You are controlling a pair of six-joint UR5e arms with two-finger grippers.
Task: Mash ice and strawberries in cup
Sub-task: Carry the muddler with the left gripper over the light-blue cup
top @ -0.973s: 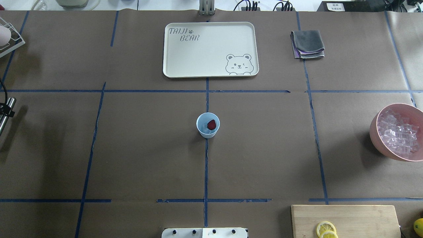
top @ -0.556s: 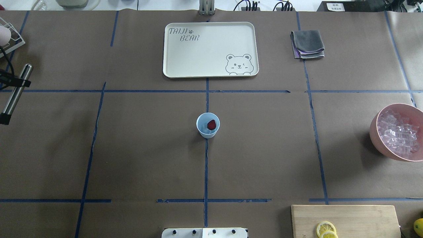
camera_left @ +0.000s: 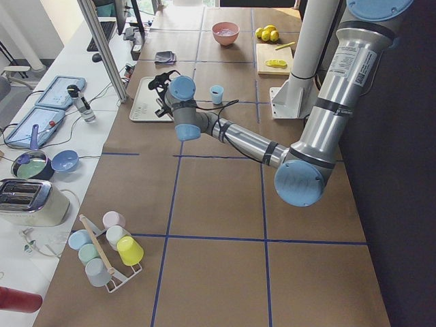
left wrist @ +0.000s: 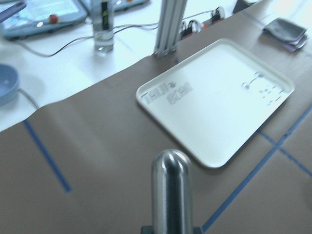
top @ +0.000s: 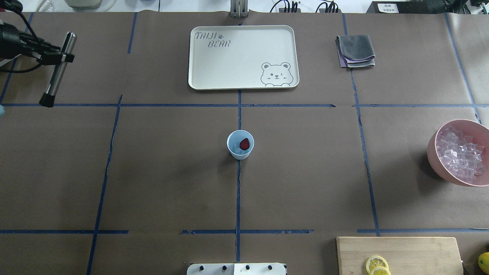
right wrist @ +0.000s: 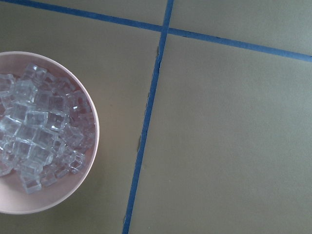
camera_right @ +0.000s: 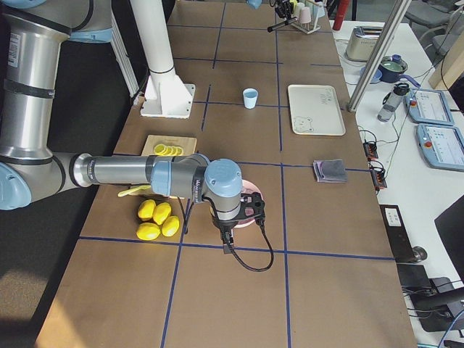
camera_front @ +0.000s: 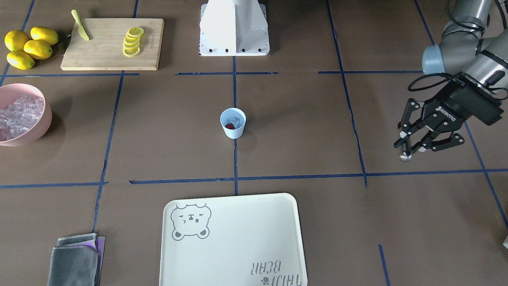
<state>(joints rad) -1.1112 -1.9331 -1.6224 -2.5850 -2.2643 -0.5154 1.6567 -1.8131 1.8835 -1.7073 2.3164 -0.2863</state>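
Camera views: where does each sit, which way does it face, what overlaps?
Front-facing: across the table, facing the robot's base; left end effector, clamped on a metal rod, at right.
Overhead: behind the robot, looking forward and down; that end effector top left.
Exterior left: table's left end, looking along it; left arm near.
Exterior right: opposite end; right arm near.
Left wrist: along the rod toward the tray.
Right wrist: straight down on the pink bowl of ice; no robot parts.
Shared: front-facing and overhead both show the cup.

The white tray point(top: 244, 57) is showing the words "TAIJI BEAR" beside a tiny paw. The left gripper point(camera_front: 408, 147) is wearing small white letters, "ROBOTIQ".
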